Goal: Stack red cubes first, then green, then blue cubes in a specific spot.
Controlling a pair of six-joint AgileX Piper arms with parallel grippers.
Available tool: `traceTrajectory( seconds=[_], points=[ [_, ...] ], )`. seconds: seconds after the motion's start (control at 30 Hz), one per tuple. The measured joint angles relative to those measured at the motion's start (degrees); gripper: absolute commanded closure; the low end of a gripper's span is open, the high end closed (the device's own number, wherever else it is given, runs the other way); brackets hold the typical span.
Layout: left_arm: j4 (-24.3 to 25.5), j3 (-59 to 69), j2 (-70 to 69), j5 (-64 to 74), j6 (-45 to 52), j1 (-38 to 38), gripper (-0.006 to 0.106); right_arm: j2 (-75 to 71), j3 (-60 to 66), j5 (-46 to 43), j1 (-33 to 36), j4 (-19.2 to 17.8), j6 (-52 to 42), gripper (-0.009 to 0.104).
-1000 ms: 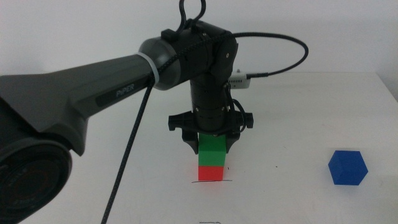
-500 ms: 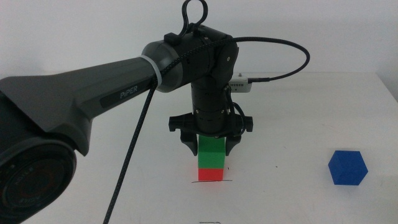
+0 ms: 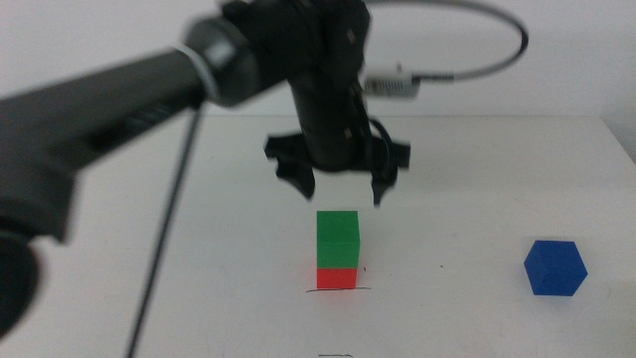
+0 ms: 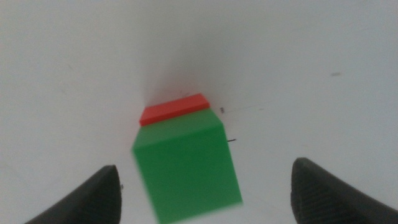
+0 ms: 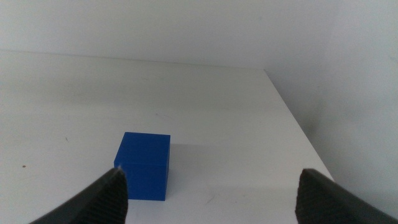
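A: Two cubes stacked so far: green cube sits on red cube, red one resting on the black pen stroke, roughly mid-table toward the near edge. Blue cube sits alone nr the right edge, well apart from the stack.

B: And the left gripper?

A: Above the stack, jaws spread wide, nothing in them. Wrist cam shows both dark jaws clear of the green cube on either side, w/ a sliver of the red cube peeking out beneath.

B: Vs a sec ago?

A: Then the jaws straddled the green cube low down; now the arm's risen clear & is blurred, so prob in motion. Stack looks unmoved.

B: Right gripper?

A: Out of the middle view. Its own cam shows jaws parted & empty, blue cube ahead on the white table, offset toward one jaw.

B: So, the step in hand?

A: Retreat after placing green, likely. Best done w/ a straight lift, no sideways drift, so a jaw doesn't clip the stack. Blue's next, prob for the right arm: centre the jaws on the cube first, since it's off to one side, then grip flat faces. Green looks square on red, and blue wants a gentle set-down.
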Motion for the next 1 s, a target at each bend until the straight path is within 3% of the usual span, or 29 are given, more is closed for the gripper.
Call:
traceTrajectory(
  seconds=[0.2, 0.43, 0.63, 0.77, 1.0],
  points=[
    [0.2, -0.2, -11.3, 0.4, 6.4, 3.9, 0.007, 0.0, 0.0, 0.0, 0.0, 0.0, 0.0, 0.005],
    [-0.7, 1.7, -28.3, 0.7, 23.9, 10.8, 0.007, 0.0, 0.0, 0.0, 0.0, 0.0, 0.0, 0.005],
    [-14.1, 16.4, -48.1, 0.8, 43.3, 23.2, 0.007, 0.0, 0.0, 0.0, 0.0, 0.0, 0.0, 0.005],
    [-25.0, 24.0, -58.2, -0.5, 49.3, 30.3, 0.007, 0.0, 0.0, 0.0, 0.0, 0.0, 0.0, 0.005],
    [-32.4, 26.1, -59.9, 1.7, 54.2, 33.8, 0.007, 0.0, 0.0, 0.0, 0.0, 0.0, 0.0, 0.005]
  ],
)
